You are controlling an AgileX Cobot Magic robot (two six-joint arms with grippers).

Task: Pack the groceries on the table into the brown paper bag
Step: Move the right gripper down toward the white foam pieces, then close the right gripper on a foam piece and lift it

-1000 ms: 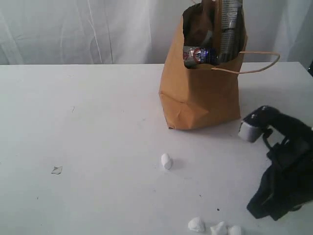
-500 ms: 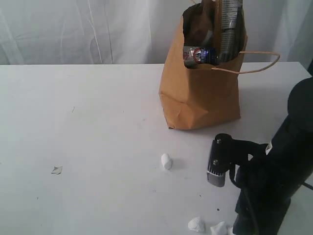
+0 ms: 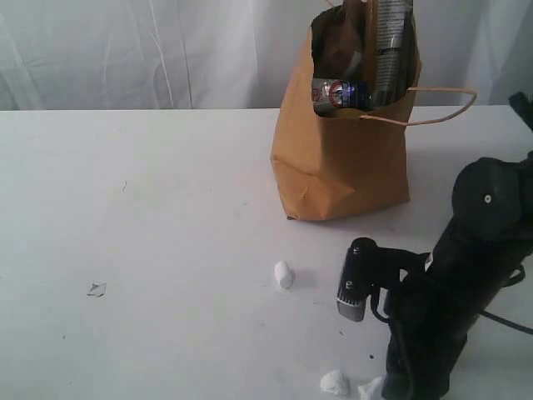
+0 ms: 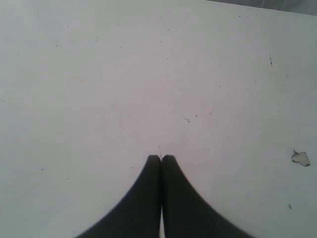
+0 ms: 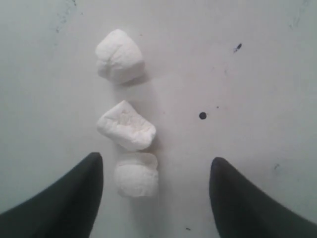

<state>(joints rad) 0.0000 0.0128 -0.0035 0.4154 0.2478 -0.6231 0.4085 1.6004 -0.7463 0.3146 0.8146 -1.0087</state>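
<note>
The brown paper bag (image 3: 346, 158) stands upright on the far right part of the white bench (image 3: 166, 208), its mouth open and one thin handle (image 3: 450, 107) looping out to the side. Groceries fill it above the rim: a long packet (image 3: 391, 42) rises tall at the far side, and what looks like a dark can (image 3: 337, 93) lies on its side near the front edge (its label is too blurred to read). No grocery lies loose on the bench in the exterior view.

The left end effector (image 4: 161, 157) hangs over a bare stretch of bench, its two dark fingers pressed together with nothing between them. A small paper scrap (image 4: 299, 157) lies off to one side of it.

The right arm (image 3: 450, 300) reaches down at the near right corner of the bench. The right end effector (image 5: 156, 158) has its fingers spread wide and grips nothing. A row of three white lumps (image 5: 127, 125) lies on the bench under it, and the end lump (image 5: 136, 173) sits between the fingers, closer to one of them and apart from both. A single white lump (image 3: 284, 274) lies on its own in front of the bag, well apart from the row.
</note>
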